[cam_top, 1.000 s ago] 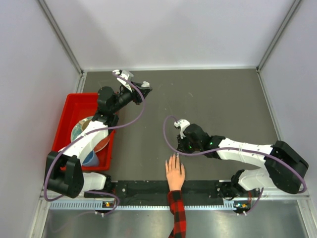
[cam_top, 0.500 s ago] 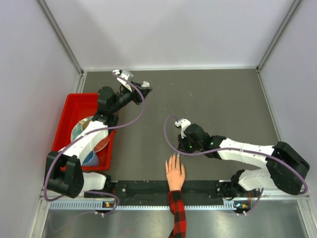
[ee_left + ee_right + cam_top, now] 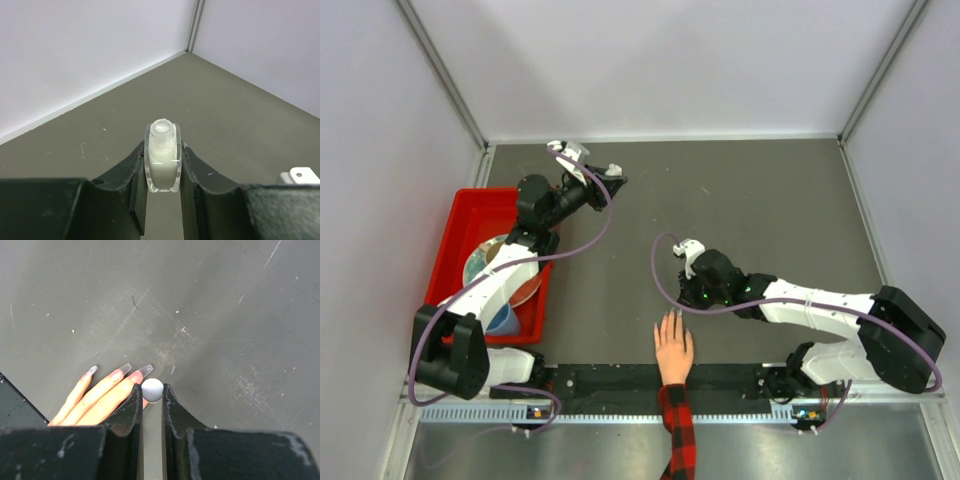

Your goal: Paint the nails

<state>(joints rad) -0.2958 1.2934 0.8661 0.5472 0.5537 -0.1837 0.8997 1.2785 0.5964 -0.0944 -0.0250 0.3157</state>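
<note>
**Right arm's basically on top of the fingertips**

From above, the hand [image 3: 673,350] lies flat at the near edge, fingers pointing 12 o'clock. The right gripper [image 3: 151,390], pinched on a white round knob [image 3: 152,389], hangs with the nails [image 3: 125,369] just beside it at 7 o'clock. The left gripper [image 3: 162,147] is well apart, clamped on the bottle [image 3: 163,162].

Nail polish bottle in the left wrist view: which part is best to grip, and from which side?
Its flat side walls, coming from the base end: the left hand clamps the nail polish bottle so, leaving the open neck clear.
</note>
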